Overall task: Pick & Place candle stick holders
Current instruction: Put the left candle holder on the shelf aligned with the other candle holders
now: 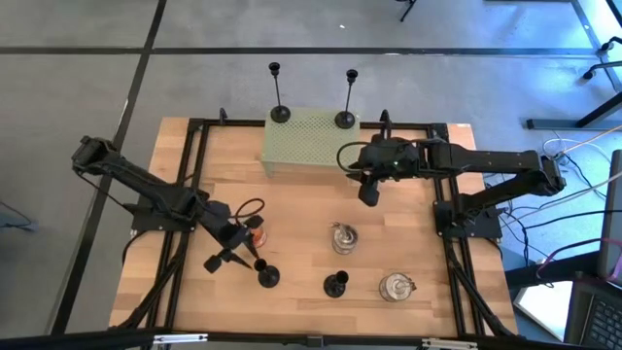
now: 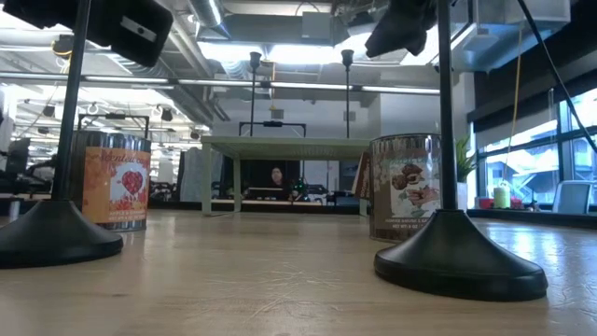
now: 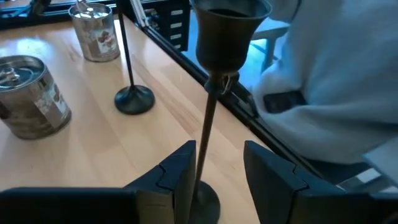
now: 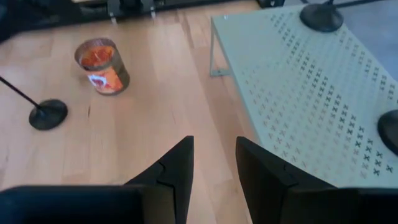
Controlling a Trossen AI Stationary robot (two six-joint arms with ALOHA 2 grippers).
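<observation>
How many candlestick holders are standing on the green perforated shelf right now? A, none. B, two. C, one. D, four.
B: two holders stand on the shelf; the other two are on the table's near side.

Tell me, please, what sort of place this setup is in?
Probably an open office or lab: exposed ceiling ducts, desks and wheeled chair bases on grey floor, and a wooden table framed by a black rig.
</observation>
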